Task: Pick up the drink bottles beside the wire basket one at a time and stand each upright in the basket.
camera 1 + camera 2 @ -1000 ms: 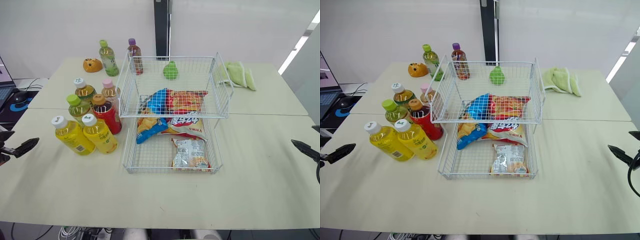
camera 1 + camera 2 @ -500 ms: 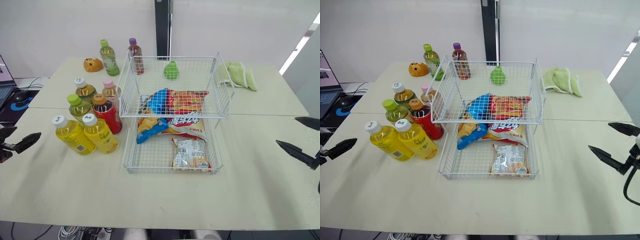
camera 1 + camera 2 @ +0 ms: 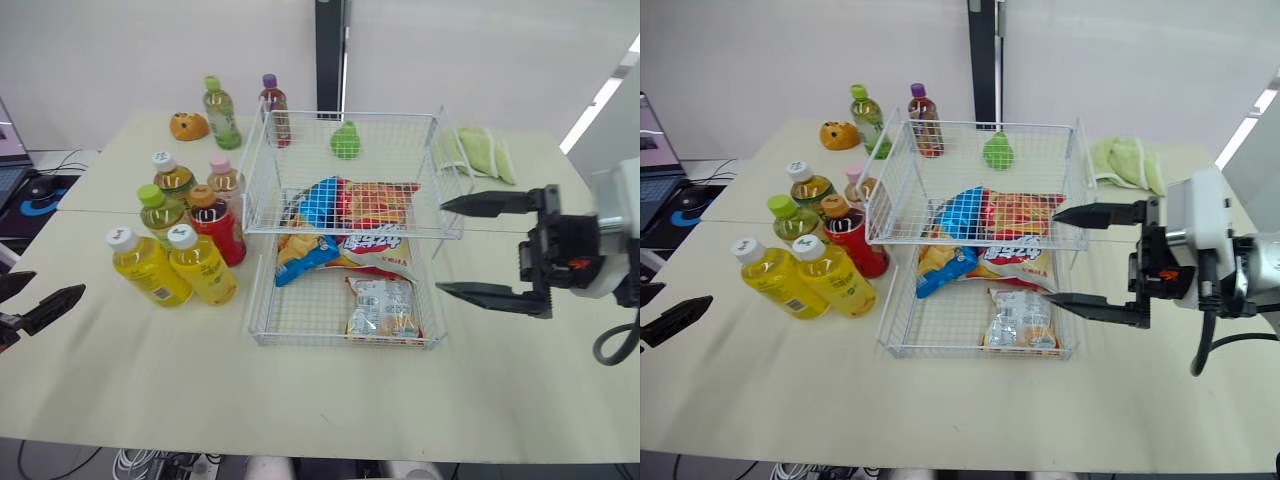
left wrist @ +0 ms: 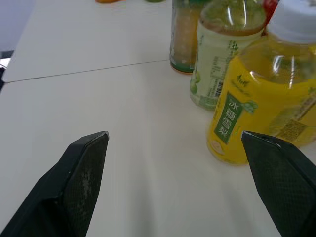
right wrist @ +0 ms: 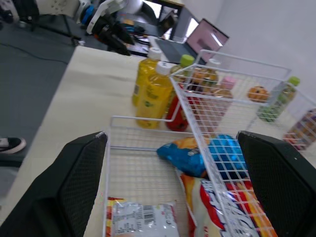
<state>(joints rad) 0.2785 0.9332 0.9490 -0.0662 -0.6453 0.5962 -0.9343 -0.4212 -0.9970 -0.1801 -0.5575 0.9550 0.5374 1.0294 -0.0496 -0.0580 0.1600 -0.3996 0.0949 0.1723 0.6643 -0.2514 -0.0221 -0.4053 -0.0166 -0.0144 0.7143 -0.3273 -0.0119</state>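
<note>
Two yellow bottles (image 3: pixel 146 268) (image 3: pixel 203 267) with white caps stand left of the white two-tier wire basket (image 3: pixel 345 341). Behind them are a red bottle (image 3: pixel 216 226), a green-capped bottle (image 3: pixel 160 212), an amber bottle (image 3: pixel 175 178) and a pink-capped bottle (image 3: pixel 226 181). Two more bottles (image 3: pixel 219 101) (image 3: pixel 274 110) stand at the back of the table. My right gripper (image 3: pixel 440 248) is open at the basket's right side, its fingers pointing at the wires. My left gripper (image 3: pixel 52 288) is open and low at the table's left edge, a hand's width short of the nearest yellow bottle (image 4: pixel 261 98).
Snack bags (image 3: pixel 380 305) lie in the lower tier and a green pear toy (image 3: pixel 345 140) sits behind the basket. An orange toy (image 3: pixel 188 126) and a green cloth (image 3: pixel 478 152) lie at the back. A laptop and mouse (image 3: pixel 40 187) sit far left.
My right gripper has swung in from the right edge to the basket's right side, fingers spread wide. The left gripper has barely moved. The view has shifted slightly.
</note>
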